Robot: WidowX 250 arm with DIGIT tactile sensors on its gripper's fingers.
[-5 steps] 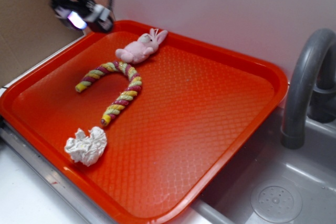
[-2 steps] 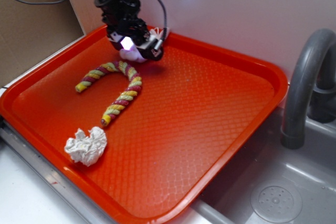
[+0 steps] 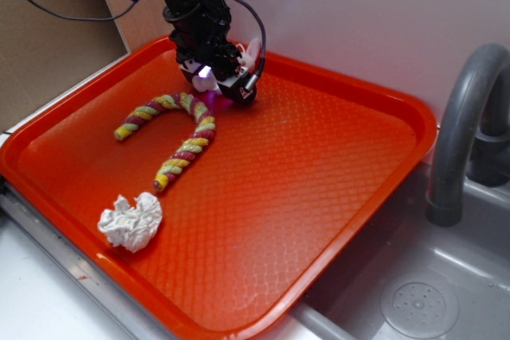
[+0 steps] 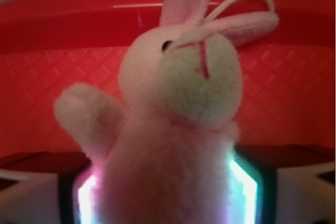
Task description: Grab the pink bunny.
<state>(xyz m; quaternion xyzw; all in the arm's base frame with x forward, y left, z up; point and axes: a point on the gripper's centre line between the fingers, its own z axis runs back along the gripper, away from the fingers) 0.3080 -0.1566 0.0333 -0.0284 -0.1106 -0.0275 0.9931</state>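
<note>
Crouching low over the far corner of the orange-red textured plastic tray point(image 3: 319, 189), the black robot gripper point(image 3: 217, 79) sits right down on the small pale-pink fuzzy plush bunny point(image 4: 178, 114), whose ears point(image 3: 252, 52) poke out behind it toward the white wall point(image 3: 358, 13). From the wrist view the bunny's body fills the space between the two fingers point(image 4: 249, 187), which glow at its flanks and seem to touch it, though I cannot tell whether they are truly clamped. Just beside the gripper lies the pink-and-yellow twisted cane-shaped rope point(image 3: 179, 137), and well apart, near the front edge, a crumpled white tissue wad point(image 3: 131, 222). A grey curved faucet point(image 3: 462, 117) stands over the grey sink point(image 3: 414, 300).
</note>
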